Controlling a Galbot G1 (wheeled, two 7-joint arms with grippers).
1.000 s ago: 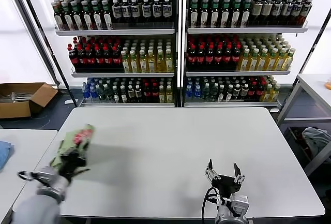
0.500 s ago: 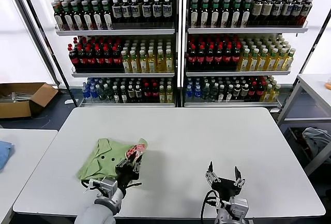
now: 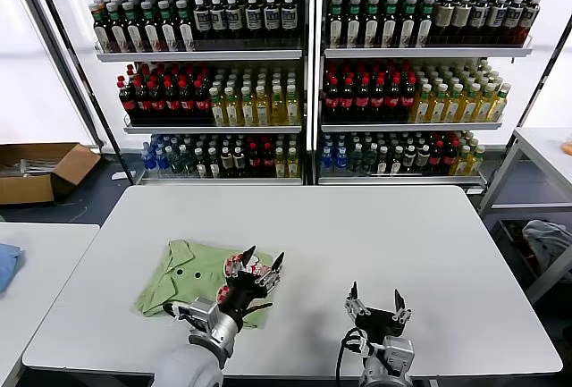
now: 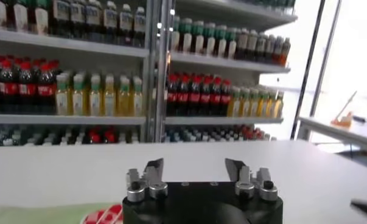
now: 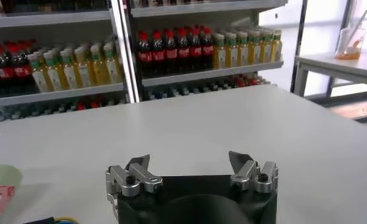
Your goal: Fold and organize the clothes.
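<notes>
White table [image 3: 375, 226], green shirt [image 3: 183, 273] lying spread out, seemingly flat, front-left

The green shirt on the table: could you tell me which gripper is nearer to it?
Left. The left gripper, open, sits right over the shirt at its checkered edge. The right gripper, also open, hovers over bare table, well off to the shirt's right.

White table [image 3: 357, 235] before bottle-stocked shelves [image 3: 308, 65]; cardboard box [image 3: 40, 171] on dark floor; bright windows.
</notes>
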